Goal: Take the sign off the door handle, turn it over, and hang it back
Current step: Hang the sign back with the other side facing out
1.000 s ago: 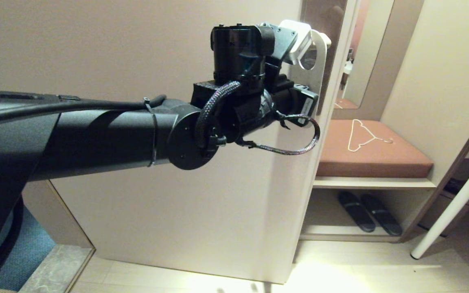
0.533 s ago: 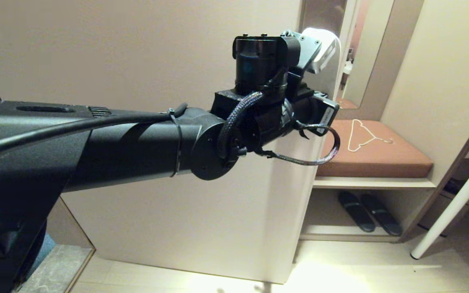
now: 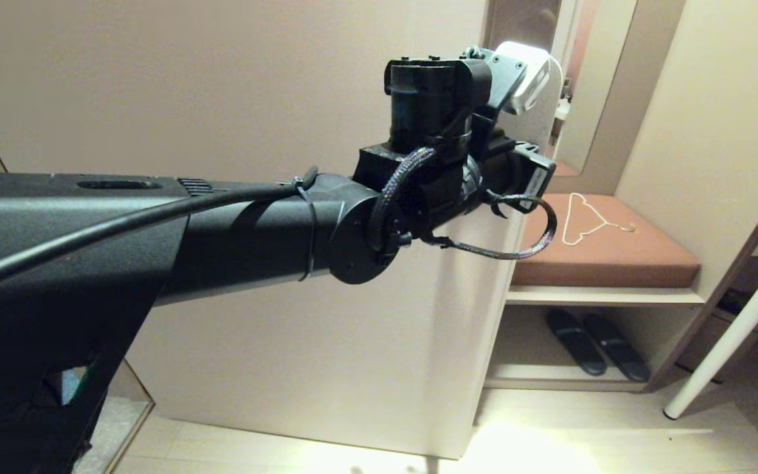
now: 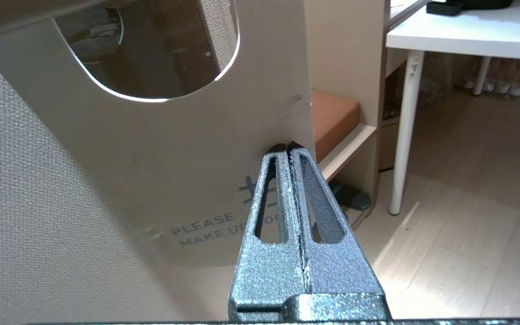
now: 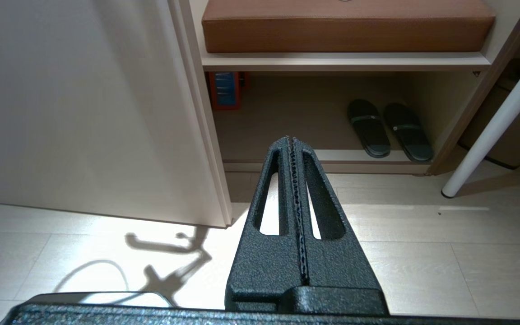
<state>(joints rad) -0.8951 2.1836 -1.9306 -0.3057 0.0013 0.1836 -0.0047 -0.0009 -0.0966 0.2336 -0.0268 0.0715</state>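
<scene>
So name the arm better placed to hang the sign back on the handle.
Left. Its claw is shut in front of the sign, raised at the door edge with the "MAKE UP ROOM" side showing. The right claw is shut on nothing, pointing nearly level.

Sign [image 4: 160,149]: flat pale card with rounded corners and a big oval hole near one end. Side facing the left wrist camera is the light one, printed "PLEASE MAKE UP..." in grey-blue; the rest of the text is hidden. It is behind the closed metal fingers [image 4: 271,189]. Card hanging on the handle by the door edge, hole end uppermost. In the head view the sign is almost fully hidden behind the arm. Door handle can just be made out in the left wrist view.
</scene>
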